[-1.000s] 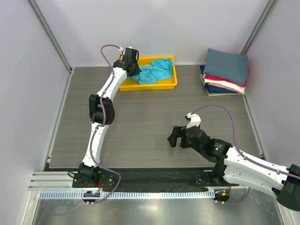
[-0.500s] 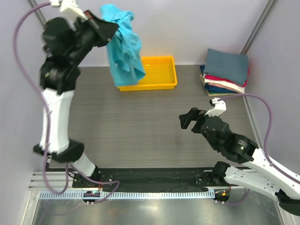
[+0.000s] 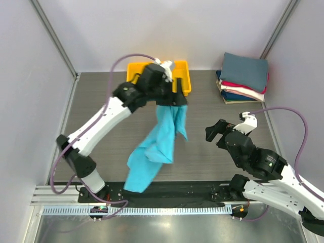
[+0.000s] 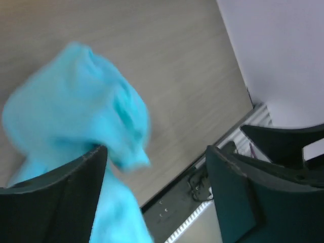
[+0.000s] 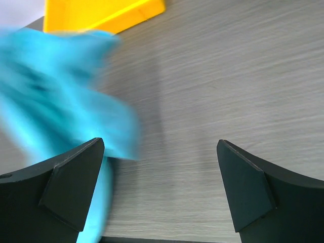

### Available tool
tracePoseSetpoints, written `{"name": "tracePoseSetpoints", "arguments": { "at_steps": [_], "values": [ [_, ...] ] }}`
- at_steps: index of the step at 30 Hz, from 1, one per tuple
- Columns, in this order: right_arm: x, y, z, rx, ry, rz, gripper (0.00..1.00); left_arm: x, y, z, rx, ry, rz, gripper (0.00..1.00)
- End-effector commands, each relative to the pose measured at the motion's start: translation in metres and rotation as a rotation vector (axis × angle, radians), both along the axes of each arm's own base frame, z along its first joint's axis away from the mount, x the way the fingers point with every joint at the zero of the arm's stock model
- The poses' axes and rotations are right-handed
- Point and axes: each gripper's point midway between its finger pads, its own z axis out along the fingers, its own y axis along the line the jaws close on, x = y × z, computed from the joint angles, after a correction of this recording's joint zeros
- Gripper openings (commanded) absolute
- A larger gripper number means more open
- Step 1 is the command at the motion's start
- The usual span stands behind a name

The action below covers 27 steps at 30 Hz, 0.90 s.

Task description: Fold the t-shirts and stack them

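- Top view: the bright turquoise cloth t-shirt (image 3: 157, 142) hangs in a long, blurred rope from the left gripper (image 3: 174, 98) near the middle of the grey wood-grain table (image 3: 101, 101). Its tail trails toward 7 o'clock, over the near edge.
- The yellow plastic tray (image 3: 183, 76) sits at 12 o'clock. The stack of folded shirts (image 3: 244, 76), slate-grey on top, sits at 2 o'clock.
- The right gripper (image 3: 217, 132) hovers at 4 o'clock, well apart from the cloth and holding nothing.
- Left wrist view: the left gripper (image 4: 156, 152) has its jaws apart, with bare table (image 4: 177, 76) showing between them. The turquoise shirt (image 4: 76, 101) bunches at 9 o'clock beside one finger; whether it snags there I cannot tell.
- Right wrist view: the right gripper (image 5: 161, 144) has its jaws at their widest and nothing between them. The shirt (image 5: 50, 86) is a blur at 9 o'clock, and a corner of the tray (image 5: 101, 12) shows at 11 o'clock.
- Step in hand, as I judge it: dropping the shirt onto open table to spread it.
- To do it well, let the cloth settle fully before reaching for it.
- The tail hanging off at 7 o'clock needs drawing back toward the centre.
- Each gripper should then take one shoulder or hem corner and pull outward until the cloth lies flat.
- Keep clear of the stack at 2 o'clock.
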Motion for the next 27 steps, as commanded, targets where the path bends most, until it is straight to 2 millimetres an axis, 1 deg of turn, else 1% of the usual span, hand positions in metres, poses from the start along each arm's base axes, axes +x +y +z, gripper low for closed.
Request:
{"name": "tracePoseSetpoints", "arguments": {
  "at_steps": [1,2,3,4,5,6,7,9,10,11,12,13,14,15,16,17,18,19,20,21,22,23,24,25,26,27],
  "values": [
    [0.001,-0.022,0.007,0.005,-0.007,-0.123,1.0,-0.041,-0.035,0.03,-0.057,-0.063,-0.151,0.85],
    [-0.001,-0.024,0.005,-0.011,-0.001,-0.125,1.0,-0.038,-0.04,0.02,-0.028,-0.056,-0.158,0.94],
    [-0.001,-0.026,0.005,-0.013,-0.001,-0.129,1.0,-0.035,-0.038,0.013,0.003,-0.059,-0.14,1.0],
    [-0.002,-0.026,0.003,-0.019,0.002,-0.126,1.0,-0.028,-0.028,0.004,0.061,-0.071,-0.106,1.0],
    [-0.003,-0.026,0.001,-0.02,0.009,-0.12,1.0,-0.019,-0.019,-0.001,0.104,-0.091,-0.058,1.0],
    [-0.003,-0.024,-0.002,-0.025,0.013,-0.109,1.0,0.005,0.006,-0.012,0.175,-0.109,0.054,1.0],
    [-0.003,-0.021,-0.01,-0.04,0.031,-0.095,1.0,0.016,0.018,-0.017,0.197,-0.103,0.097,1.0],
    [-0.003,-0.004,-0.02,-0.036,0.057,-0.026,1.0,0.039,0.043,-0.028,0.212,-0.077,0.174,1.0],
    [-0.001,0.005,-0.035,-0.065,0.089,0.003,1.0,0.064,0.072,-0.04,0.233,-0.053,0.261,1.0],
    [0.002,0.017,-0.039,-0.055,0.095,0.032,1.0,0.077,0.089,-0.046,0.251,-0.049,0.308,1.0],
    [0.0,0.03,-0.049,-0.053,0.132,0.084,1.0,0.094,0.106,-0.059,0.289,-0.044,0.364,1.0],
    [0.0,0.038,-0.06,-0.08,0.161,0.113,1.0,0.116,0.132,-0.067,0.316,-0.047,0.437,1.0],
    [0.004,0.05,-0.074,-0.104,0.196,0.137,1.0,0.129,0.147,-0.073,0.355,-0.058,0.47,1.0],
    [0.003,0.058,-0.083,-0.114,0.227,0.162,1.0,0.152,0.169,-0.099,0.41,-0.024,0.523,1.0],
    [0.004,0.063,-0.091,-0.126,0.247,0.174,1.0,0.164,0.185,-0.109,0.453,-0.014,0.57,1.0],
    [0.008,0.072,-0.1,-0.142,0.259,0.192,1.0,0.18,0.193,-0.109,0.463,-0.019,0.599,1.0],
    [0.006,0.078,-0.105,-0.138,0.27,0.22,1.0,0.193,0.213,-0.118,0.488,0.004,0.639,1.0],
    [0.006,0.081,-0.112,-0.143,0.275,0.233,1.0,0.21,0.218,-0.151,0.525,0.058,0.645,0.98],
    [0.009,0.087,-0.113,-0.142,0.262,0.252,1.0,0.227,0.222,-0.144,0.511,0.039,0.666,0.98],
    [0.01,0.089,-0.116,-0.149,0.266,0.262,1.0,0.237,0.236,-0.148,0.511,0.063,0.692,0.98],
    [0.009,0.091,-0.118,-0.152,0.267,0.275,1.0,0.25,0.239,-0.185,0.534,0.125,0.687,0.96],
    [0.011,0.093,-0.118,-0.161,0.26,0.285,1.0,0.258,0.24,-0.193,0.516,0.145,0.687,0.95],
    [0.011,0.093,-0.12,-0.17,0.264,0.289,1.0,0.273,0.244,-0.185,0.491,0.122,0.706,0.94],
    [0.011,0.094,-0.119,-0.171,0.263,0.296,1.0,0.279,0.245,-0.193,0.499,0.125,0.707,0.94],
    [0.011,0.095,-0.119,-0.172,0.261,0.303,1.0,0.287,0.248,-0.217,0.536,0.144,0.716,0.93],
    [0.011,0.096,-0.119,-0.18,0.259,0.311,1.0,0.295,0.25,-0.211,0.535,0.121,0.729,0.93]
  ]
}}
